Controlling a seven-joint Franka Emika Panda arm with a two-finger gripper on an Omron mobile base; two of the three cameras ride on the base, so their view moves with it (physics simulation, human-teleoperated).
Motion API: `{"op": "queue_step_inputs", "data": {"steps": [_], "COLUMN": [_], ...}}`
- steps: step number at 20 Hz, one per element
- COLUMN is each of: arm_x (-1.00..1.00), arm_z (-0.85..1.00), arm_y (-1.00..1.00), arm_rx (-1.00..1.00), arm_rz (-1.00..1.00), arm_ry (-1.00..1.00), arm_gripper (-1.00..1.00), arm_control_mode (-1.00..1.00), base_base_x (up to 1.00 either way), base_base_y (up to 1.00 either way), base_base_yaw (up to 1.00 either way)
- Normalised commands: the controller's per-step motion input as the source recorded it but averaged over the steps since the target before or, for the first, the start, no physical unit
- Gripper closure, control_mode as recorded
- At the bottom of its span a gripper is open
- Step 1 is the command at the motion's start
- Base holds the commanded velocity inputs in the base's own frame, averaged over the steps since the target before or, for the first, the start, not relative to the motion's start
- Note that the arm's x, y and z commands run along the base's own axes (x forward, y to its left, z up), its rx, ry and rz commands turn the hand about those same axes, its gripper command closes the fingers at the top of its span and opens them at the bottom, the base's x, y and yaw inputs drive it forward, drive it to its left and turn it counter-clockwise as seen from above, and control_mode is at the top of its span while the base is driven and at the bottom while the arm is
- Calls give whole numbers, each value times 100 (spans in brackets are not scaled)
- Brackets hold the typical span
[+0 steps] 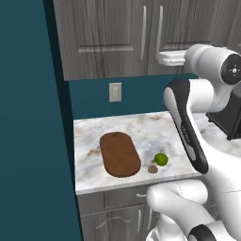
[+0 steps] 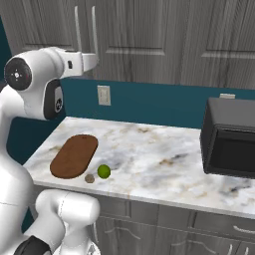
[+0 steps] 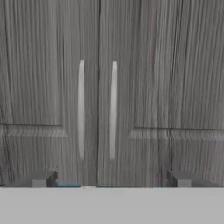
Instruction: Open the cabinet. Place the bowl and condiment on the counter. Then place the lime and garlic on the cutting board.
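The tall grey cabinet stands with both doors shut, and its two silver bar handles sit side by side at the centre seam. My gripper is open and empty, a short way in front of the handles and facing them. It is also seen from the side, in the left and right base views. Below, on the marble counter, lie the brown oval cutting board, the green lime and the small tan garlic, both just right of the board. The bowl and condiment are hidden.
A black box-shaped appliance stands on the counter to the right. A wall outlet sits on the teal backsplash. A teal wall bounds the counter on the left. Drawer fronts run below the counter edge.
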Motion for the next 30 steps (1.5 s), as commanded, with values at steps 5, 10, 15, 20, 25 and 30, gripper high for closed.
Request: {"op": "queue_step_inputs", "data": {"steps": [5,10,15,20,25,30], "arm_x": [1,10,23,56,62,45], "arm_z": [6,2,0,0,2,12], "arm_y": [0,0,1,0,0,0], "arm_rx": [0,0,0,0,0,0], "arm_rz": [-1,0,0,0,0,0], "arm_ry": [-10,-9,-2,1,7,0], "arm_gripper": [-100,-100,-100,-100,-100,-100], "arm_control_mode": [-100,-100,-100,-100,-100,-100], "base_base_x": [0,0,0,0,0,0], "base_base_y": [0,0,0,0,0,0], "base_base_yaw": [0,0,0,0,0,0]}}
